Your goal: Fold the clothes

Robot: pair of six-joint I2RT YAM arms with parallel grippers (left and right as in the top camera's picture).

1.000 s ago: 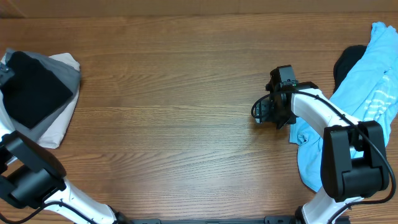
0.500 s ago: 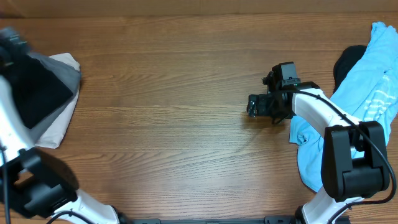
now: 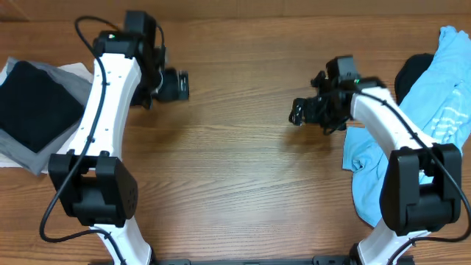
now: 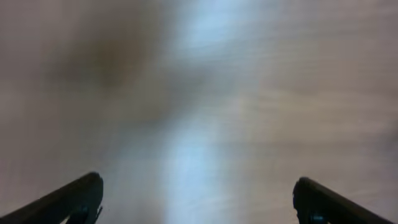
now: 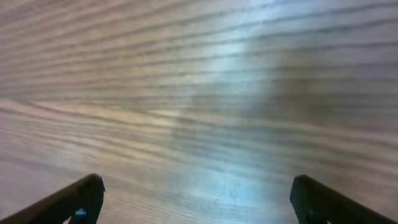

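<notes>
A folded stack lies at the left edge in the overhead view: a black garment [image 3: 33, 103] on grey and white pieces [image 3: 73, 77]. A light blue white-striped shirt [image 3: 434, 110] lies crumpled at the right edge, with a dark garment [image 3: 413, 70] under its top part. My left gripper [image 3: 179, 85] is open and empty over bare wood at the upper left. My right gripper [image 3: 298, 112] is open and empty over bare wood, left of the blue shirt. Both wrist views show only wood between spread fingertips [image 4: 196, 199] [image 5: 198, 199].
The wooden table [image 3: 235, 169] stretches between the two piles. The table's back edge runs along the top of the overhead view.
My left arm has swung from the folded stack at the left edge up and rightward over the table. My right gripper has risen a little off the table.
</notes>
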